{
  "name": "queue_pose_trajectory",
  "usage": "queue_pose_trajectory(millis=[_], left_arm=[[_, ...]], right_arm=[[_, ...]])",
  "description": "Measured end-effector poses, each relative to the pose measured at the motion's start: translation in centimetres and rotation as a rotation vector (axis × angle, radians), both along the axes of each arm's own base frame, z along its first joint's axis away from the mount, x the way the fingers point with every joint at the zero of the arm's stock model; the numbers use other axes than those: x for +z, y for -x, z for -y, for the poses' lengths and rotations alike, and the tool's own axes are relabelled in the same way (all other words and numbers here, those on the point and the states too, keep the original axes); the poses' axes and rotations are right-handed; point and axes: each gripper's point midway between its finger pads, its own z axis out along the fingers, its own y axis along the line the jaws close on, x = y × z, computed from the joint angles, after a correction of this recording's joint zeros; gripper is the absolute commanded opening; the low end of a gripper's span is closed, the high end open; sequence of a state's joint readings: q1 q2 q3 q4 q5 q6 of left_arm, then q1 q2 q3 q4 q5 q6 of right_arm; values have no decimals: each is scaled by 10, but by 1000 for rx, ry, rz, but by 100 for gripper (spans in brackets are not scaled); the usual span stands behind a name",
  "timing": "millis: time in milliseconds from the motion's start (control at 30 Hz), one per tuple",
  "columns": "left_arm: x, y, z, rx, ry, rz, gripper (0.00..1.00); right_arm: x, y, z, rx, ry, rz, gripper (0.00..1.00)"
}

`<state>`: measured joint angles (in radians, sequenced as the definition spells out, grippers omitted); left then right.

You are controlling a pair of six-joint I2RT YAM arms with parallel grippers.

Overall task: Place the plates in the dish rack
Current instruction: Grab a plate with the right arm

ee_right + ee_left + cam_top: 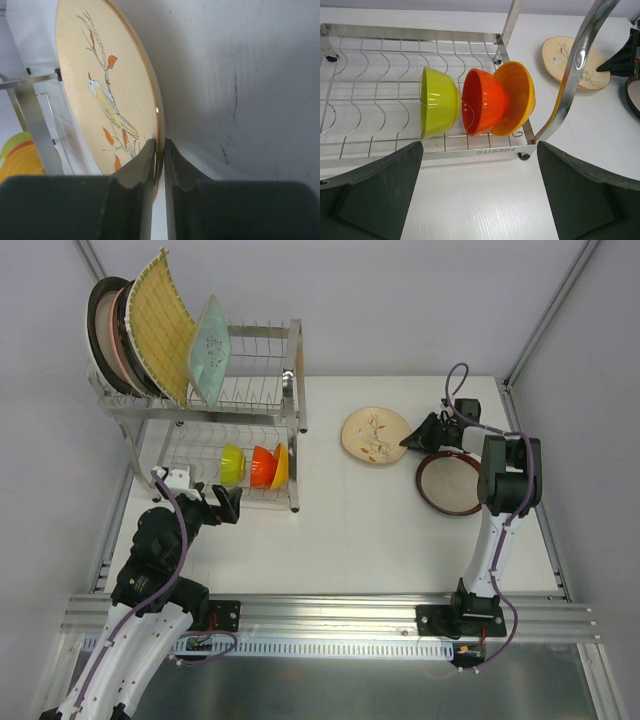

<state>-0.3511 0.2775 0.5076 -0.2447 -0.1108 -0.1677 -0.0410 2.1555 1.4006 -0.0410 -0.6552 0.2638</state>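
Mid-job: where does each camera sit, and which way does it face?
Top external: above, behind the robot, looking down; left arm, right arm, dish rack, red-rimmed plate show.
Left wrist: on the left arm, facing the rack's lower tier of bowls; open left claw frames it.
Right wrist: on the right arm, facing along the right claw, shut on the beige plate's rim.
Shared: all show that plate.

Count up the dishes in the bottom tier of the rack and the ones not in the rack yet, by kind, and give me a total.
Bowls in the bottom tier of the rack: 3 (green bowl, orange bowl, yellow bowl)
Plates not in the rack: 2 (beige bird plate, red-rimmed plate)
Total: 5
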Motion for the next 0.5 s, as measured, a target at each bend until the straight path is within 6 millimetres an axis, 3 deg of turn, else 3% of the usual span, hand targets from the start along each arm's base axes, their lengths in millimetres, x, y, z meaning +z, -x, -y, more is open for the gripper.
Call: queue_pose_trajectory(millis=[67,267,500], left_arm=[[-1,0,1,-5,-1,-5,99],[-2,1,6,-32,2,-8,99],[-9,0,15,-72,18,-52,98]], right_arm=[[1,-1,-3,-6,-29,9,1],[1,8,-7,-39,-86,-5,1],[21,24,-9,-71,-109,20,1]])
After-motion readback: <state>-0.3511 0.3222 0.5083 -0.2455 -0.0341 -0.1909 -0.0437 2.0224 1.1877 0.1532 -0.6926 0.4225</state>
